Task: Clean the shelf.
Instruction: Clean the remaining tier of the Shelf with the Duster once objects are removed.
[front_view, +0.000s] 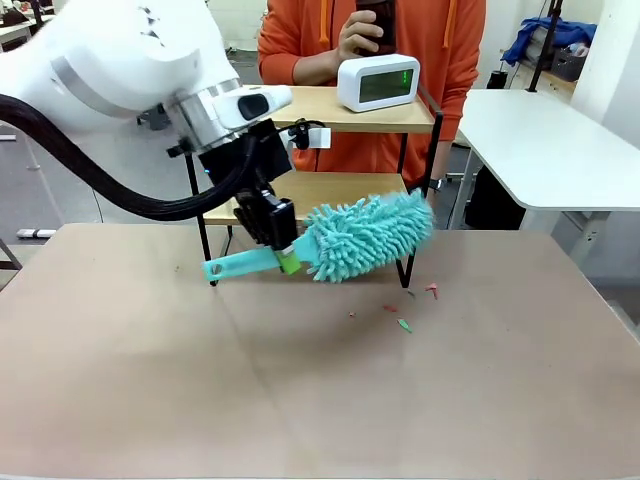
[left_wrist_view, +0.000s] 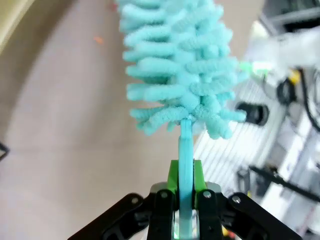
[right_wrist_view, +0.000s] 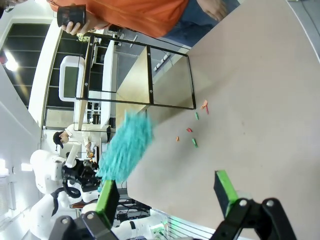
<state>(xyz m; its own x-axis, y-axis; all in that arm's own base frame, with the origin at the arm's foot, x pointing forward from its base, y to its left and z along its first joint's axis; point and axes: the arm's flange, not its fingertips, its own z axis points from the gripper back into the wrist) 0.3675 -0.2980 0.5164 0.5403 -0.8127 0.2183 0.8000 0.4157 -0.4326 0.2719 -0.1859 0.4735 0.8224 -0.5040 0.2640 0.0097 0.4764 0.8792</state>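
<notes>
The shelf (front_view: 330, 188) stands at the far middle of the beige table, its lower wooden board bare and a white clock (front_view: 378, 82) on its top board. My left gripper (front_view: 284, 252) is shut on the handle of a turquoise fluffy duster (front_view: 365, 237), whose head hangs in front of the shelf's lower right part. The left wrist view has the green pads (left_wrist_view: 173, 175) clamped on the duster handle (left_wrist_view: 186, 150). My right gripper (right_wrist_view: 167, 192) is open above the table, facing the shelf (right_wrist_view: 135, 82) and the duster (right_wrist_view: 126, 147).
Small red and green scraps (front_view: 404, 310) lie on the beige table (front_view: 300, 380) in front of the shelf's right leg. A person in an orange hoodie (front_view: 300, 40) stands behind the shelf holding a dark phone (front_view: 375, 20). A white table (front_view: 540, 150) stands at the right.
</notes>
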